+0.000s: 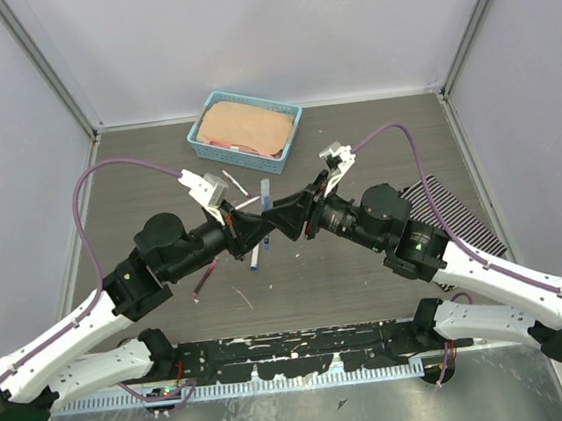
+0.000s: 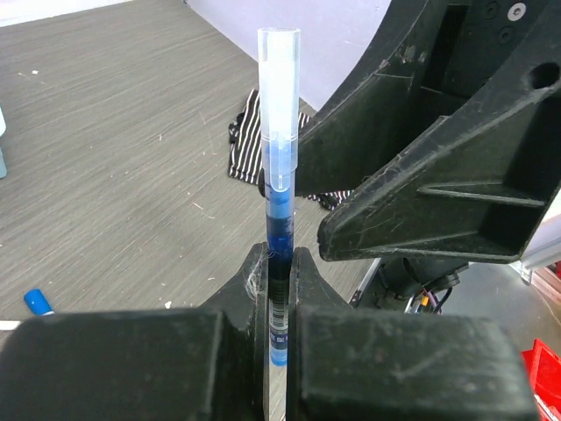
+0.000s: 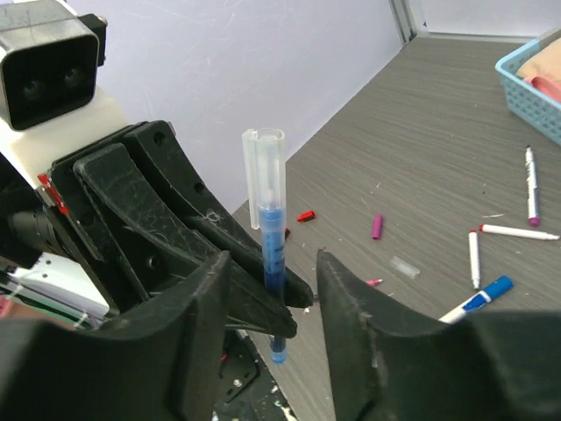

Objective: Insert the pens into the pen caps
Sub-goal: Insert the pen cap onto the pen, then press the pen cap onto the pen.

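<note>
Pens [image 3: 517, 232] lie loose on the dark wood-grain table [image 1: 374, 140], above which the two grippers meet tip to tip. The left gripper [image 2: 279, 267] has its fingers pressed together on a blue pen [image 2: 279, 219], pinching the lower barrel so that the pen stands straight out past the fingertips. The right gripper [image 3: 273, 294] faces it with its fingers spread, one on each side of that same blue pen, with a gap showing on both sides. Well beyond both grippers, away from the arm bases, sits a blue basket [image 1: 245, 126] with something tan inside. A striped cloth [image 2: 250, 149] lies on the table past the left gripper's fingertips, beside the right arm. Beyond the right gripper's fingers and off to their right are the loose white pens, well apart from the held one. Nearer those fingers lies a blue-capped pen [image 3: 480, 298]. A clear cap [image 2: 279, 88] sits over the far end of the blue pen, beyond both sets of fingers. On the table past the right gripper's tips lie a magenta cap [image 3: 377, 226] and, nearer the left gripper, a small red cap [image 3: 305, 216].
</note>
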Available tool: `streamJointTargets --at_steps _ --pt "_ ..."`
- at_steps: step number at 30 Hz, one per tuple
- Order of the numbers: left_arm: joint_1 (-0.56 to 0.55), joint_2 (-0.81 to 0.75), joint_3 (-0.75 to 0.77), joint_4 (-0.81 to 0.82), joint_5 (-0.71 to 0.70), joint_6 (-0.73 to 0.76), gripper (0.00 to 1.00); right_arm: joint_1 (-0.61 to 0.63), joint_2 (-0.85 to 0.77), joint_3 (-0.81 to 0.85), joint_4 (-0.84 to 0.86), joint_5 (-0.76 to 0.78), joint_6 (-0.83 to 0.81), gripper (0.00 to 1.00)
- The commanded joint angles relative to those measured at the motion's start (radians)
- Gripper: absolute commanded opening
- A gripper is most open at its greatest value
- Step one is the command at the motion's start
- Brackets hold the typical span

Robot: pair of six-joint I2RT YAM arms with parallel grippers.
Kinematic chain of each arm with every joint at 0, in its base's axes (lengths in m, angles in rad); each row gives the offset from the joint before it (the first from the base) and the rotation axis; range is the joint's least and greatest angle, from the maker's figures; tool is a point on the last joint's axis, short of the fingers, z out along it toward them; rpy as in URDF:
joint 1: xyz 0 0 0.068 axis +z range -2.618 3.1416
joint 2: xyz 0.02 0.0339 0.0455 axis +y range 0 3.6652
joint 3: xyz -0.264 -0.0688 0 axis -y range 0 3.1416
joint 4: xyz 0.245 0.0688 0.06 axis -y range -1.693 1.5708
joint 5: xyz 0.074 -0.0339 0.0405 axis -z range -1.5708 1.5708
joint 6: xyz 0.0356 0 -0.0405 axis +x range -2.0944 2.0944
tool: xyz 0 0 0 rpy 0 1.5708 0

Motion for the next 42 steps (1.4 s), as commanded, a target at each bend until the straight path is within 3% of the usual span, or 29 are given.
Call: streamJointTargets --at_steps 1,7,12,18,28,40,42 --pt "0.002 -0.022 0.04 0.039 -0.02 0.003 0.0 0.003 -0.046 0.053 -0.001 -0.017 -0.068 0.55" --pt "0.002 -0.034 0.039 0.024 -0.007 0.007 0.0 0.003 -0.056 0.15 -0.092 0.119 -0.084 0.78" --pt "0.002 -0.024 0.051 0.014 0.06 0.021 0.0 0.003 -0.008 0.273 -0.2 0.265 -0.053 0.79" --pt "0.003 -0.016 0.054 0.02 0.106 0.022 0.0 0.003 0.055 0.358 -0.209 0.149 -0.06 0.75" --pt "0.002 -0.008 0.055 0.018 0.142 0.025 0.0 0.003 0.123 0.383 -0.244 0.065 -0.061 0.53" --pt "0.001 0.019 0.1 0.015 0.133 0.012 0.0 0.002 0.131 0.32 -0.222 -0.012 -0.116 0.01" --pt "0.003 0.031 0.122 0.017 0.132 0.009 0.0 0.003 0.127 0.291 -0.209 -0.027 -0.133 0.0"
